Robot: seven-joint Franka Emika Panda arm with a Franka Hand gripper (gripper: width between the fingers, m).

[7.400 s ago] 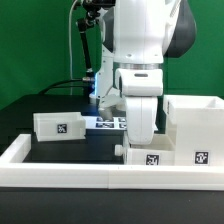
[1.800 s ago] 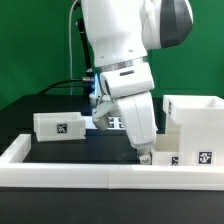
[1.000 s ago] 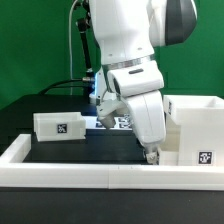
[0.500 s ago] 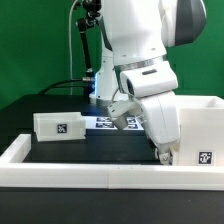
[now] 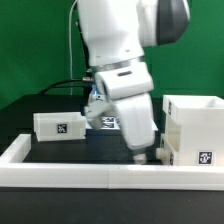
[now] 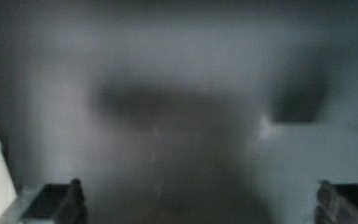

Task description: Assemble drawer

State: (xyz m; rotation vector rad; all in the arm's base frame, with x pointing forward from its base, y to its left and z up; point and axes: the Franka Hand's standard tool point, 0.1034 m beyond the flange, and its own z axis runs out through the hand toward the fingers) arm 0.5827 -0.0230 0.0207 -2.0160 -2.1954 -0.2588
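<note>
Well, on the exterior view's left, one long white rail [image 5: 60, 172] runs along the front of the black table [image 5: 90, 148]. Behind it sits one low tray [image 5: 50, 122]. It lies flat on the table and has one black-and-white tag [image 5: 62, 128] on its front. I can count only this one tray.

Next, further back, lies the marker board [image 5: 108, 123]. It is flat, with a few tags on it, and the arm hides part of it.

One big white robot arm [image 5: 120, 40] fills the middle. It leans down toward the table. Its one gripper [image 5: 141, 153] hangs low, just behind the rail, between the tray and the case and much nearer the case.

On the exterior view's right stands one tall case [image 5: 195, 125]. It is upright, open at the top, and shows one square tag [image 5: 200, 157] low on its front. It stands well apart from the tray.

From the wrist view, two dark fingers [image 6: 51, 203] show, one at each side, far apart. So the gripper is wide open. All else there is grey blur, so I cannot tell what lies between the fingers.
</note>
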